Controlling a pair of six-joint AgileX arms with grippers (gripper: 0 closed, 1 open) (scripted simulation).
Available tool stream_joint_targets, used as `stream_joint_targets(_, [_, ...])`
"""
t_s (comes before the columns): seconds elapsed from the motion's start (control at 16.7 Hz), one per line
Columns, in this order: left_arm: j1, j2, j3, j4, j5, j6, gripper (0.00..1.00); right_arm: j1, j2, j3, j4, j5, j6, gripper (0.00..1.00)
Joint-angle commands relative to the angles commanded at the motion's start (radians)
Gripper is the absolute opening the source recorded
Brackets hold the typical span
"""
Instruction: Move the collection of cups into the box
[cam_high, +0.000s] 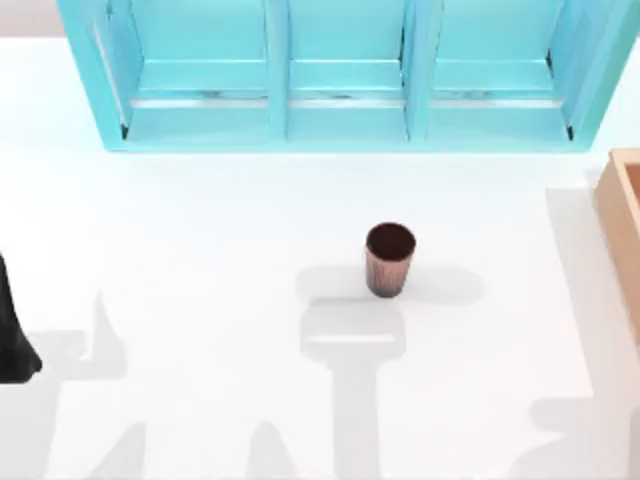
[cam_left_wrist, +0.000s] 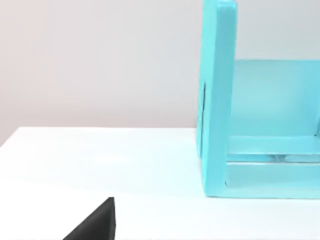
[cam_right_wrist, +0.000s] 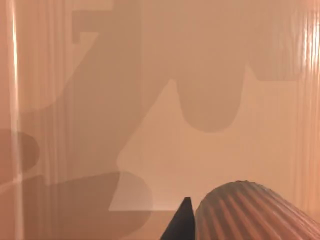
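Note:
One reddish-brown ribbed cup stands upright near the middle of the white table, dark inside showing. The tan wooden box sits at the table's right edge, cut off by the frame. In the right wrist view, my right gripper hangs over the box's tan floor, shut on a second ribbed cup, with one dark fingertip against the cup's side. My left gripper is parked at the table's left edge, far from the standing cup.
A big turquoise shelf unit spans the back of the table; its side wall stands close in the left wrist view. Open white tabletop lies between the standing cup and the box.

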Motion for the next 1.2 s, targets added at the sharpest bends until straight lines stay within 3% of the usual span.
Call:
stream_joint_targets(0.42, [0.0, 0.0, 0.0, 0.0, 0.0, 0.0, 1.0, 0.005, 0.013, -0.061, 0.063, 0.002, 0.007, 0.0])
stream_joint_targets(1.2, [0.0, 0.0, 0.0, 0.0, 0.0, 0.0, 1.0, 0.005, 0.013, -0.061, 0.063, 0.002, 0.007, 0.98])
